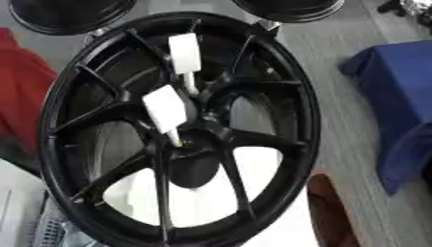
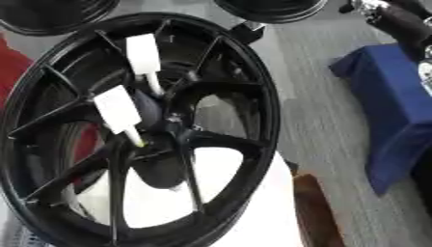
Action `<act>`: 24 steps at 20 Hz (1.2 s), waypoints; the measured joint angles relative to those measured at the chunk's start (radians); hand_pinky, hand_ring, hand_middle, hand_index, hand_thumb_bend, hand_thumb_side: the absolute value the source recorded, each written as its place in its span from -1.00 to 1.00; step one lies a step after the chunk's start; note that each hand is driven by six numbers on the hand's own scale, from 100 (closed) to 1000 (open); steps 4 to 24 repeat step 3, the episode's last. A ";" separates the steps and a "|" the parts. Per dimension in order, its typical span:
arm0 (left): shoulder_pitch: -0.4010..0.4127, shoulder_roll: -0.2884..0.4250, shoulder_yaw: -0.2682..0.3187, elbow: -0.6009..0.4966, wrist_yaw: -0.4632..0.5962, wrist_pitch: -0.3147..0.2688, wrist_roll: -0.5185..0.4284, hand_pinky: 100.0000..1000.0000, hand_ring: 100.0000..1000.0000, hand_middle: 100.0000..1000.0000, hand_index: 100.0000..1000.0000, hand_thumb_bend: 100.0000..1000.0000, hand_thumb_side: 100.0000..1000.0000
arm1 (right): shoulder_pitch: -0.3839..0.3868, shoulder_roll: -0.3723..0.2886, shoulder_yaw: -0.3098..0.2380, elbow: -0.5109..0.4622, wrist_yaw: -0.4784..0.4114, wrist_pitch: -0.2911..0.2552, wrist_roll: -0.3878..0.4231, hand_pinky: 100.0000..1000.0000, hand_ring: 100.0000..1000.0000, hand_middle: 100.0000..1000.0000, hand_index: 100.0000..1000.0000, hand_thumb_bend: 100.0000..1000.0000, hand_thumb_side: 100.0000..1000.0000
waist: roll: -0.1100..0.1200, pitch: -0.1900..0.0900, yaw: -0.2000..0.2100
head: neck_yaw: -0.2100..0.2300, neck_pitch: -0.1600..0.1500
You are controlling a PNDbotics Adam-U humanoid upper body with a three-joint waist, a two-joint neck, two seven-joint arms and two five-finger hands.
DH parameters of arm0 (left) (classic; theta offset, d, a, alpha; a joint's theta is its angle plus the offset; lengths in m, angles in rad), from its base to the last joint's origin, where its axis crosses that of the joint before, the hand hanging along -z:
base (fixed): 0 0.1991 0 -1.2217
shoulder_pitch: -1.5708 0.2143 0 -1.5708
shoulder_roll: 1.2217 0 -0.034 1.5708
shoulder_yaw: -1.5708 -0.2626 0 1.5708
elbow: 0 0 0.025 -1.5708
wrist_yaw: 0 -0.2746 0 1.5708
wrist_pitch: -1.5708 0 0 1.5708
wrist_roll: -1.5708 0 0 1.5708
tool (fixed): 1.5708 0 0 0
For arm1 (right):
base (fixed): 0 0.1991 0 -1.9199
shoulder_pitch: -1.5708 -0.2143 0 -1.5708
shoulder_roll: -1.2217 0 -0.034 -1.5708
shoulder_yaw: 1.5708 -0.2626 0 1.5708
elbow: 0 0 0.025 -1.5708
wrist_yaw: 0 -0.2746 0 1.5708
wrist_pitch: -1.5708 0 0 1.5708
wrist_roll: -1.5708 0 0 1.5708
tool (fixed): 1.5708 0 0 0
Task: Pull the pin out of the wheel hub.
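A large black spoked wheel [image 1: 278,62] stands tilted and fills most of both views. Two white pins with flat block-like handles stick in its hub [image 1: 202,140]. The upper pin [image 1: 185,53] points down towards the hub's centre. The lower pin [image 1: 165,110] sits just left of centre, its thin yellowish tip in the hub. A black and silver part of my right arm or hand [image 2: 397,21] shows in the upper right corner of the right eye view, far from the pins and touching nothing. My left hand appears in neither view.
Two more black rims [image 1: 72,14] [image 1: 287,8] lie beyond the wheel. A blue cloth [image 1: 405,106] is at the right and a red one [image 1: 17,96] at the left. A brown wooden piece [image 1: 325,212] stands beside the white surface [image 1: 211,198] under the wheel.
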 measured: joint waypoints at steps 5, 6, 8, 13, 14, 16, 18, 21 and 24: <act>-0.015 -0.051 0.001 -0.032 0.043 -0.005 0.037 0.46 0.25 0.09 0.32 -0.32 0.08 | -0.001 0.000 0.000 0.000 -0.001 -0.001 0.001 0.91 0.39 0.36 0.51 -1.00 -0.20 | -0.001 0.000 -0.002 | 0.000 0.000; -0.015 -0.051 0.001 -0.032 0.043 -0.005 0.037 0.46 0.25 0.09 0.32 -0.32 0.08 | -0.001 0.000 0.000 0.000 -0.001 -0.001 0.001 0.91 0.39 0.36 0.51 -1.00 -0.20 | -0.001 0.000 -0.002 | 0.000 0.000; -0.015 -0.051 0.001 -0.032 0.043 -0.005 0.037 0.46 0.25 0.09 0.32 -0.32 0.08 | -0.001 0.000 0.000 0.000 -0.001 -0.001 0.001 0.91 0.39 0.36 0.51 -1.00 -0.20 | -0.001 0.000 -0.002 | 0.000 0.000; -0.015 -0.051 0.001 -0.032 0.043 -0.005 0.037 0.46 0.25 0.09 0.32 -0.32 0.08 | -0.001 0.000 0.000 0.000 -0.001 -0.001 0.001 0.91 0.39 0.36 0.51 -1.00 -0.20 | -0.001 0.000 -0.002 | 0.000 0.000; -0.015 -0.051 0.001 -0.032 0.043 -0.005 0.037 0.46 0.25 0.09 0.32 -0.32 0.08 | -0.001 0.000 0.000 0.000 -0.001 -0.001 0.001 0.91 0.39 0.36 0.51 -1.00 -0.20 | -0.001 0.000 -0.002 | 0.000 0.000; -0.015 -0.051 0.001 -0.032 0.043 -0.005 0.037 0.46 0.25 0.09 0.32 -0.32 0.08 | -0.001 0.000 0.000 0.000 -0.001 -0.001 0.001 0.91 0.39 0.36 0.51 -1.00 -0.20 | -0.001 0.000 -0.002 | 0.000 0.000; -0.015 -0.051 0.001 -0.032 0.043 -0.005 0.037 0.46 0.25 0.09 0.32 -0.32 0.08 | -0.001 0.000 0.000 0.000 -0.001 -0.001 0.001 0.91 0.39 0.36 0.51 -1.00 -0.20 | -0.001 0.000 -0.002 | 0.000 0.000; -0.015 -0.051 0.001 -0.032 0.043 -0.005 0.037 0.46 0.25 0.09 0.32 -0.32 0.08 | -0.001 0.000 0.000 0.000 -0.001 -0.001 0.001 0.91 0.39 0.36 0.51 -1.00 -0.20 | -0.001 0.000 -0.002 | 0.000 0.000; -0.015 -0.051 0.001 -0.032 0.043 -0.005 0.037 0.46 0.25 0.09 0.32 -0.32 0.08 | -0.001 0.000 0.000 0.000 -0.001 -0.001 0.001 0.91 0.39 0.36 0.51 -1.00 -0.20 | -0.001 0.000 -0.002 | 0.000 0.000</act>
